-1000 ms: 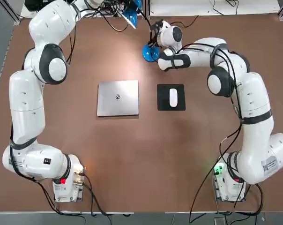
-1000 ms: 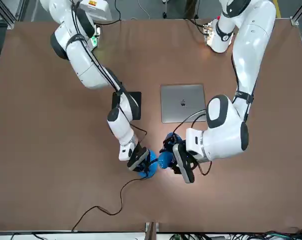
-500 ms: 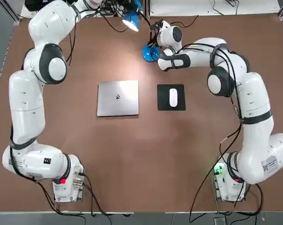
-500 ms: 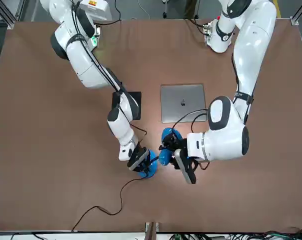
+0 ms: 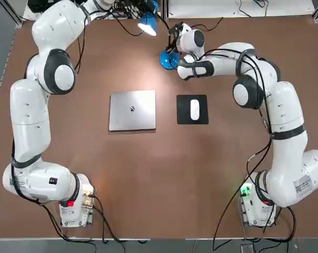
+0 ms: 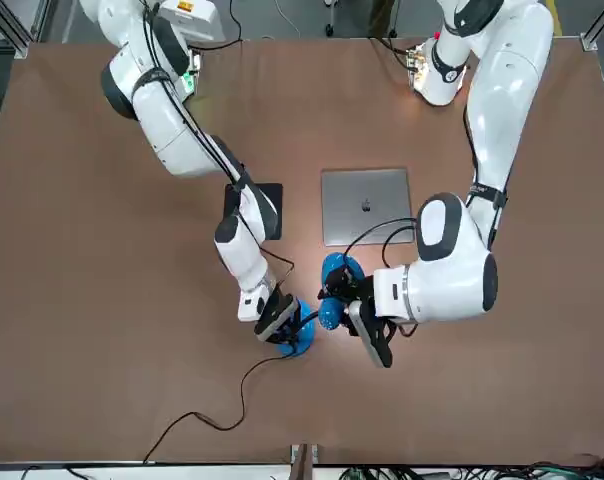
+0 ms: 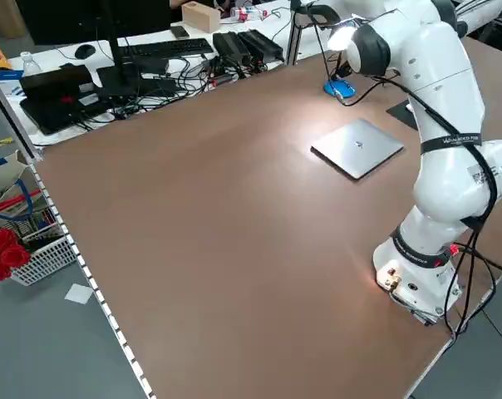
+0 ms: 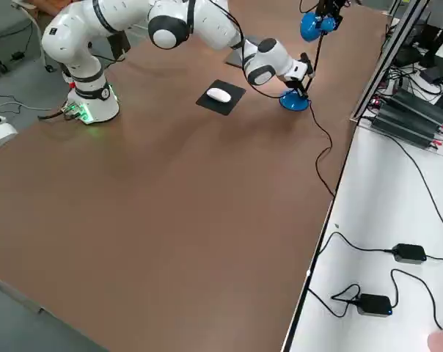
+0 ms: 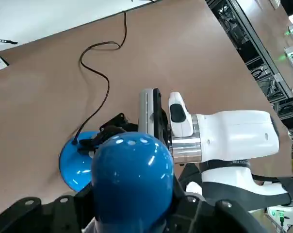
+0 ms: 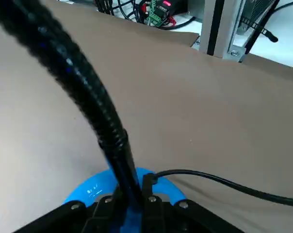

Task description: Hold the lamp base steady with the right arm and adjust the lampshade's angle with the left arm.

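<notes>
Lamp base (image 6: 296,340) sits near the far edge of the brown table (image 5: 201,168), far from both robot bases, with its black cord (image 6: 217,410) snaking off toward that edge; it's a glossy blue disc, and the black gooseneck stem (image 10: 95,126) climbs out of it. Right gripper (image 6: 275,318) is down on that disc; in its own wrist view the fingers (image 10: 105,206) are pressed in tight around the foot of the stem where it meets the base, so it's pinching the lamp right at the bottom. Lampshade (image 5: 147,23) is up in the air above the table's far side, a bit off to the robot's left of the base; from overhead you can see the white inside glowing. Left gripper (image 6: 340,293) has it; in the left wrist view the blue dome of the shade (image 9: 132,182) sits wedged between the black fingers (image 9: 49,213), clamped on both sides; the left arm (image 5: 43,79) reaches all the way across the table to get there. Right arm (image 5: 264,100) bends in from the other side, its forearm low over the table; a closed silver laptop (image 5: 132,109) and a white mouse (image 5: 194,109) on a black pad (image 5: 192,97) lie mid-table, well apart from the lamp.
</notes>
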Controlling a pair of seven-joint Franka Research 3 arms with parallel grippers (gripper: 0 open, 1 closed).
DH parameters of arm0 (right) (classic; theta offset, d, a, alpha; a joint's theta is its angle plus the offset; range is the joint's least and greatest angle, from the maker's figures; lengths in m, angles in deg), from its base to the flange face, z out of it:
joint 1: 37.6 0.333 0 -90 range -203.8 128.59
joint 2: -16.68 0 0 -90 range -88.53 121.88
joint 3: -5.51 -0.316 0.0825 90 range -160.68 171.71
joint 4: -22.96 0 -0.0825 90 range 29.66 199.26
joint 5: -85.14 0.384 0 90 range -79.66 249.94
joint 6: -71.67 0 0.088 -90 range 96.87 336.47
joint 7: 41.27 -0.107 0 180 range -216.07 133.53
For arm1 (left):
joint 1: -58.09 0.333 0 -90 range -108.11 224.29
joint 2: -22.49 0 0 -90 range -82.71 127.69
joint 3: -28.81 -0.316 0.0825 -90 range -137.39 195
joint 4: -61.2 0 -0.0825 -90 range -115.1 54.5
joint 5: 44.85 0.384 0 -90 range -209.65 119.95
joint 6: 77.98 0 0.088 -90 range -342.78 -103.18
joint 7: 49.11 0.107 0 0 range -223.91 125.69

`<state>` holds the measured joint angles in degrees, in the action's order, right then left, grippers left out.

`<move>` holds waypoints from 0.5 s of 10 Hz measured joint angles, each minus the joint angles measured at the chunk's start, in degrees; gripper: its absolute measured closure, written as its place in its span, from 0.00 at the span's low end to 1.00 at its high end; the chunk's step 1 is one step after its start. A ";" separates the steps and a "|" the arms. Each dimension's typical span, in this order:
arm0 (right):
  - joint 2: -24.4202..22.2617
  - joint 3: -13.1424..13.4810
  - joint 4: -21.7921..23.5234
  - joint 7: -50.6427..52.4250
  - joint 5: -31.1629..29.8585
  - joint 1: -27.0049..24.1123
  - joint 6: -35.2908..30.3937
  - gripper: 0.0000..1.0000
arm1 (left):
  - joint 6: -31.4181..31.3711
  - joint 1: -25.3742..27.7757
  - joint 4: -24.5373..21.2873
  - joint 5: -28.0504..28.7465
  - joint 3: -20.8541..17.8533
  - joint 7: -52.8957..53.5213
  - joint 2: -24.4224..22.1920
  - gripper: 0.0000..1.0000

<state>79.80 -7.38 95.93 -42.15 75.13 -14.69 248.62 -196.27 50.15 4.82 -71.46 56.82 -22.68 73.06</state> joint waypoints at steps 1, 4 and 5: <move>0.00 0.02 0.00 -0.03 0.00 0.00 0.01 0.85 | 0.62 0.00 0.03 -0.01 0.04 -1.23 -0.01 0.30; 0.00 0.04 0.00 -0.06 0.00 0.00 0.02 0.85 | 2.93 0.05 0.20 -0.02 0.06 -2.60 -0.03 0.00; 0.00 0.04 0.00 -0.06 0.00 0.00 0.02 0.85 | 3.03 0.05 0.27 -0.02 0.07 -2.62 -0.04 0.00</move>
<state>79.80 -7.35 95.93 -42.20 75.13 -14.69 248.64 -193.24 50.21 5.09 -71.48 56.89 -25.31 73.01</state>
